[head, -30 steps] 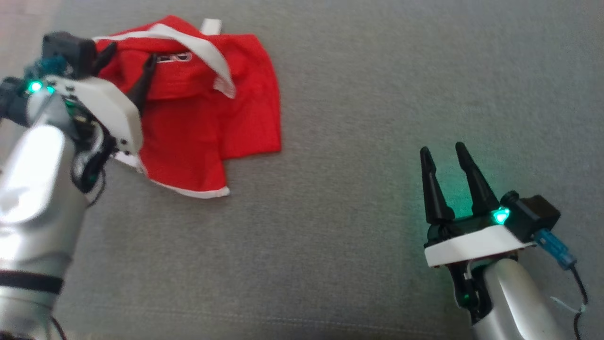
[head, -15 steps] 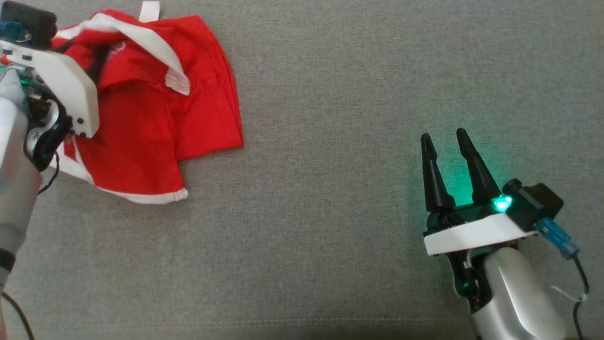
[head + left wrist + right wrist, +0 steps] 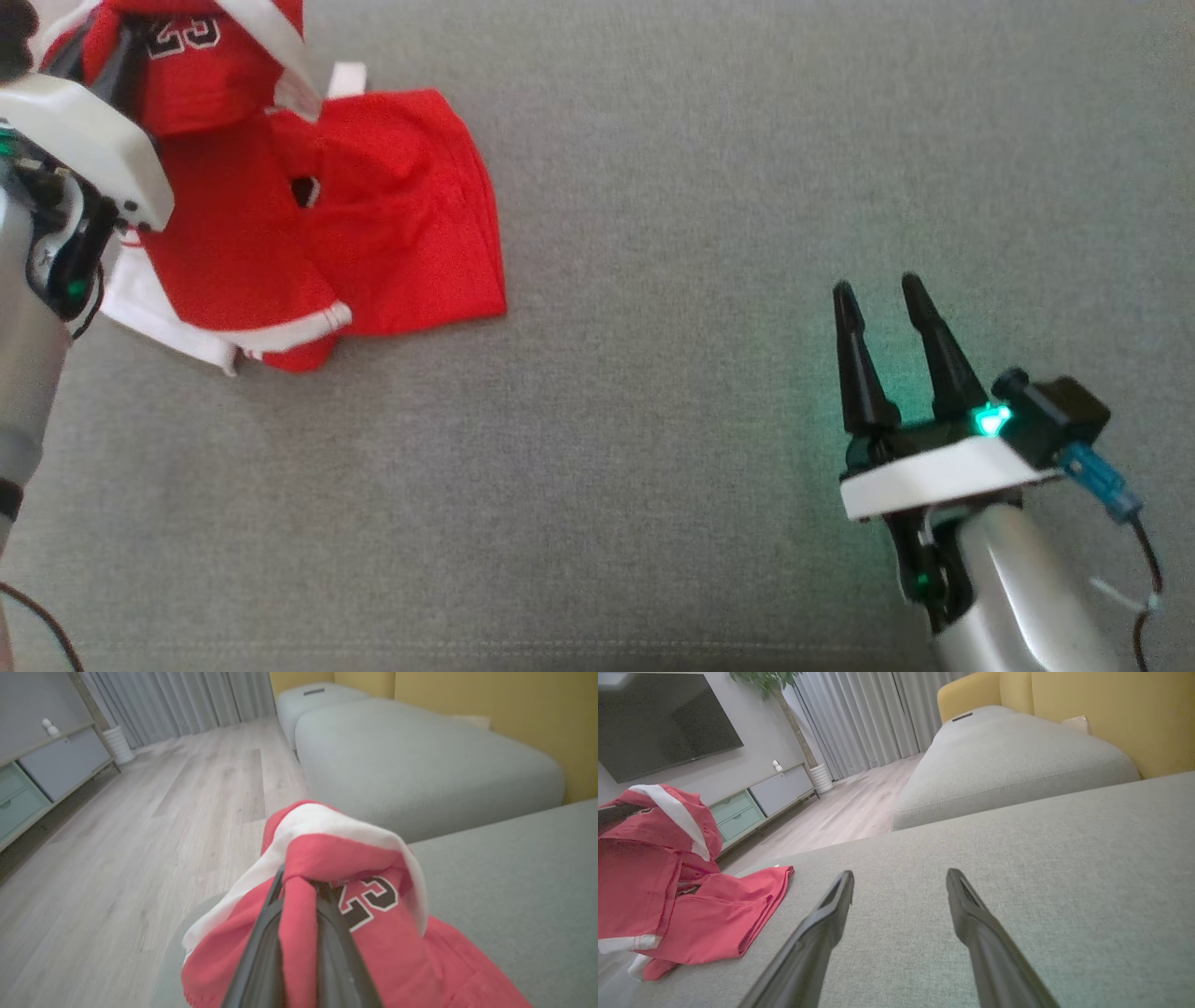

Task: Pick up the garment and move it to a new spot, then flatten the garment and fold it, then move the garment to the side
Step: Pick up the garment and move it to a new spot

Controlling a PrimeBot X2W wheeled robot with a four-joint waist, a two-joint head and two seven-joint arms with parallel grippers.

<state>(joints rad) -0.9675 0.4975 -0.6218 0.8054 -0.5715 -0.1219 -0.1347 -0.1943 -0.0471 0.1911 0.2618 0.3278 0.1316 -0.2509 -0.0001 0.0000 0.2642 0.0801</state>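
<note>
One garment (image 3: 373,243): red with white trim (image 3: 327,821), at the far left of the grey cushion (image 3: 653,420); its top is lifted in a bunch and the rest lies on the fabric.
Left gripper (image 3: 301,891): fingers pinched together on a narrow fold of red cloth just under the trim.
Risk, grip: the pinch takes only a thin ridge, so I judge it could slide out once the hanging weight pulls on it.
Risk, layers: the bunch may rise twisted and land crumpled, which would make flattening harder.
Risk, edge: the floor (image 3: 140,835) lies just beyond the bunch, so a slip here could drop the garment off the cushion.
Right gripper (image 3: 878,294): fingers apart, holding nothing, well apart from the garment; too far off to catch a slip.
Hidden, head view: the left forearm (image 3: 28,373) covers the garment's left side, and the pinch sits at the frame's top corner, partly cut off.
Hidden, fold: how many layers sit between the fingers cannot be told.
Hard to read: the number (image 3: 369,896) is creased and partly tucked under; a small dark gap mid-cloth may be an opening or a shadow.
</note>
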